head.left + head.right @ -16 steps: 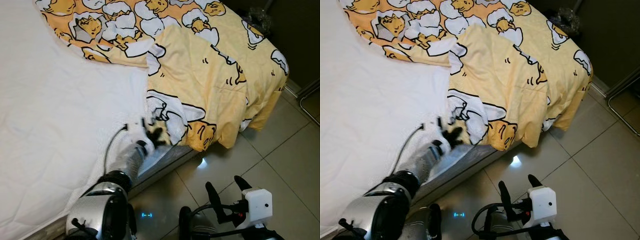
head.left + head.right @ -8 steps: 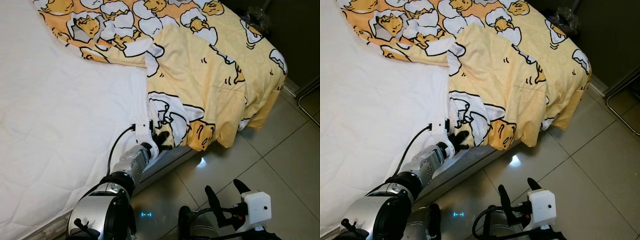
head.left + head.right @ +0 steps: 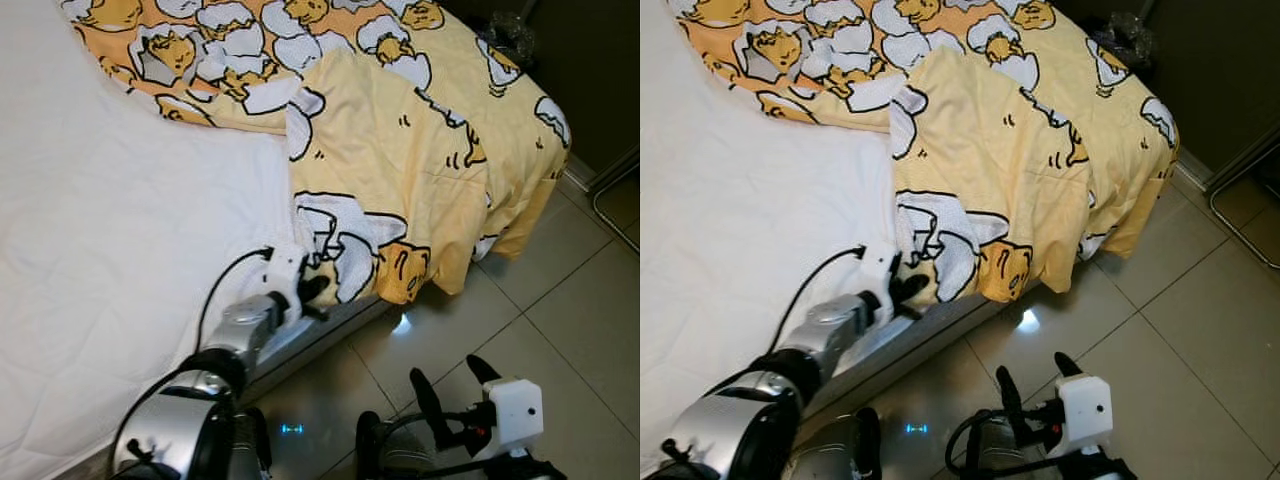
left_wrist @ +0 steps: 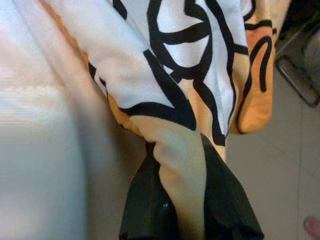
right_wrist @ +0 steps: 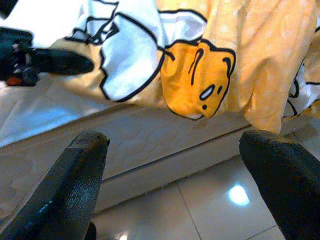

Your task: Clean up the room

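Nearest me, my right gripper (image 3: 452, 383) hangs low over the tiled floor (image 3: 580, 330) beside the bed, fingers spread wide and holding nothing; its wrist view looks between them at the mattress (image 5: 150, 145) side. At the bed's near edge my left gripper (image 3: 318, 290) is clamped on a fold of the yellow egg-print duvet (image 3: 400, 160). The left wrist view shows what the head views cannot: the cloth pinched tight between both black fingers (image 4: 150, 210). Farther back, the duvet lies rumpled over the far corner, draping down the side, with the white sheet (image 3: 110, 230) bare beside it.
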